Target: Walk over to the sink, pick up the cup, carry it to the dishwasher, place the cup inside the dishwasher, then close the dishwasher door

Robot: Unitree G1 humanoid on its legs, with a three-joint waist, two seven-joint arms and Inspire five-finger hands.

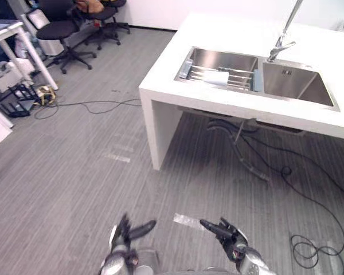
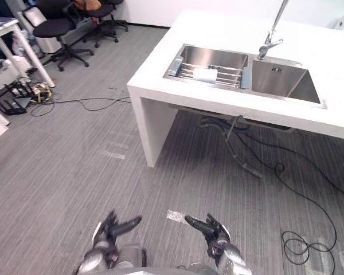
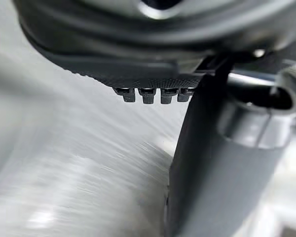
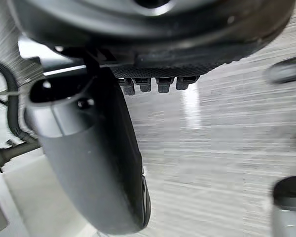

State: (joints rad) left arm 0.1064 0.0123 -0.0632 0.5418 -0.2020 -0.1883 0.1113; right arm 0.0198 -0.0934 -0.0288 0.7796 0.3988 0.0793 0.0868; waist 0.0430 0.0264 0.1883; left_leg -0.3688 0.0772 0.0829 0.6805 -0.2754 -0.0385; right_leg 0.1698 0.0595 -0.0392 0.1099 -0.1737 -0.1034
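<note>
Standing well apart from the sink (image 1: 286, 86), set in the white bench (image 1: 166, 77) far and to the right. Probably seeing the cup (image 1: 218, 78) as a pale thing lying on the rack (image 1: 241, 73) in the left basin; cannot tell surely. Holding left hand (image 1: 125, 232) and right hand (image 1: 228, 232) low and near, fingers straight, spread, empty. Lies far-right of both, nearer to the right hand

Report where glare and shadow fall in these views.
Left eye view: the white counter glares brightest at its far side, the sink walls gleam, and shadow lies on the floor under it. Right wrist view: a pale streak of light crosses the floor past the right hand. Left wrist view: the left hand is dark against bright floor.
</note>
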